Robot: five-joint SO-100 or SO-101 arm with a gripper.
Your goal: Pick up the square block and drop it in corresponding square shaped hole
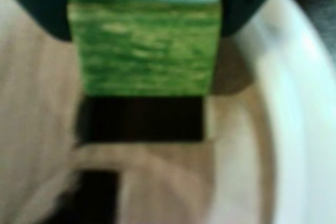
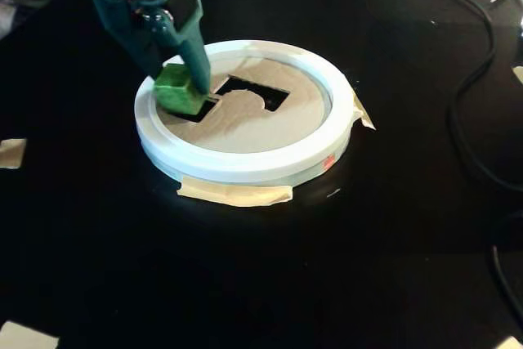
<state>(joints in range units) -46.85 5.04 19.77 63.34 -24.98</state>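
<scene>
The gripper (image 2: 186, 91) has its two dark green fingers (image 1: 44, 3) closed on opposite side faces of the square block (image 1: 144, 48), which sits between them and hangs just above the square shaped hole (image 1: 142, 119); in the wrist view the dark opening shows directly beyond the block's lower edge, and in the fixed view the block overlaps the hole's left side. Judging by its mottled painted grain, the block is likely wood: light, rigid, not fragile, and its flat parallel faces suit a pinch across the middle (the paint may be a little slick, so a firm squeeze seems wise). The fit looks snug, so the edges probably need to line up squarely before release. Beside the fingers lies the tan cardboard disc (image 2: 245, 124), ringed by a white rim (image 2: 245, 165) taped to a black tabletop (image 2: 245, 284); a larger notched cutout (image 2: 253, 91) sits just past the fingertips, and a black cable (image 2: 474, 63) runs well clear.
</scene>
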